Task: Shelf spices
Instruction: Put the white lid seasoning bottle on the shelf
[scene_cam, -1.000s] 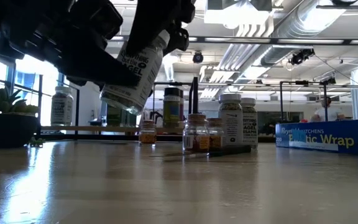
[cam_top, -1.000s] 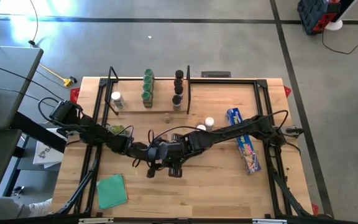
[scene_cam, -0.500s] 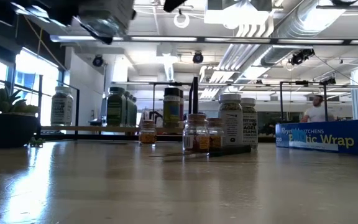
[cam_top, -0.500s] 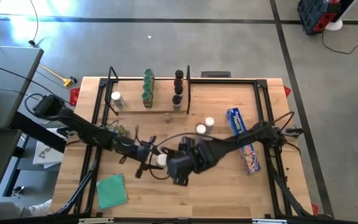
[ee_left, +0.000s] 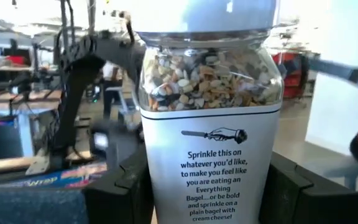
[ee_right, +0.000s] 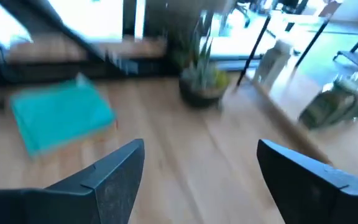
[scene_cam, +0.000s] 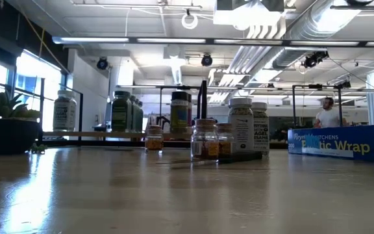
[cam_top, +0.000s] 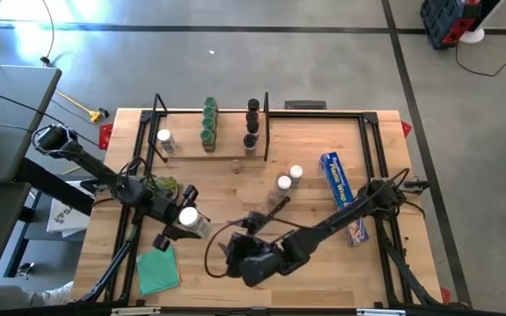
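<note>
The left gripper [cam_top: 185,219] is clenched on a white-capped seasoning jar [cam_top: 188,216], held above the table's left-front part, between the small plant [cam_top: 158,186] and the green cloth [cam_top: 158,269]; in the left wrist view the jar [ee_left: 207,124] sits upright betw. the two dark fingers [ee_left: 120,186], label facing the camera. The right gripper [cam_top: 246,254] hangs over the front-centre of the table w/ jaws spread wide and nothing in them; it is on the move.

The shelf [cam_top: 209,147] is at the back-left, well apart from the held jar; it carries one white-capped jar [cam_top: 164,138], a row of green caps [cam_top: 208,119] and a row of black caps [cam_top: 251,123]. I judge the free place is betw. the white cap and the green row; so the jar should travel high, stay upright, come down straight in that gap and be let go only when it stands on the plank.

In the way: the plant, near the path to the shelf, and the black upright rod [cam_top: 159,123] at the shelf's left end; loose jars [cam_top: 289,177] and a blue wrap box [cam_top: 343,197] stand more to the right, not on the path.
</note>
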### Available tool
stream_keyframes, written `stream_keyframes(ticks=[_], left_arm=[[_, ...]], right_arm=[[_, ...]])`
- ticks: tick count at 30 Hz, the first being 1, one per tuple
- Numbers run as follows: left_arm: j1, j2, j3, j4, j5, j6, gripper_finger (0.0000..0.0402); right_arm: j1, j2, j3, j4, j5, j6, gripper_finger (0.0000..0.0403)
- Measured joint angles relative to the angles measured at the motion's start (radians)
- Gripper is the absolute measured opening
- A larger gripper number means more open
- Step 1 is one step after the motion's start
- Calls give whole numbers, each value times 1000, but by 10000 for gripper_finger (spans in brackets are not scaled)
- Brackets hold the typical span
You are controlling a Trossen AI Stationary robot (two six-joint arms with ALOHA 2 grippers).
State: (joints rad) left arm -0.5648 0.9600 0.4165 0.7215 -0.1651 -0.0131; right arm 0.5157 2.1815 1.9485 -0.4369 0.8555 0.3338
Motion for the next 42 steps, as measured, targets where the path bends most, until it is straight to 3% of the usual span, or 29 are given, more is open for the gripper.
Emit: stream_keyframes(ticks=[5, 11, 21, 35, 42], left_arm=[[-56, 2, -2, 0, -120, 63, 188], [-64, 14, -2, 99, -264, 105, 188], [-59, 59, -1, 174, -240, 123, 188], [-42, 80, -1, 221, -220, 148, 188], [-38, 79, -1, 210, -195, 139, 188]], right_arm=[[-13, -5, 112, 18, -17, -39, 306], [-42, -4, 141, 37, -165, -78, 306], [-94, 3, 138, 129, -234, -186, 306], [-90, 22, 128, 228, -208, -245, 305], [-91, 21, 128, 241, -203, -236, 257]])
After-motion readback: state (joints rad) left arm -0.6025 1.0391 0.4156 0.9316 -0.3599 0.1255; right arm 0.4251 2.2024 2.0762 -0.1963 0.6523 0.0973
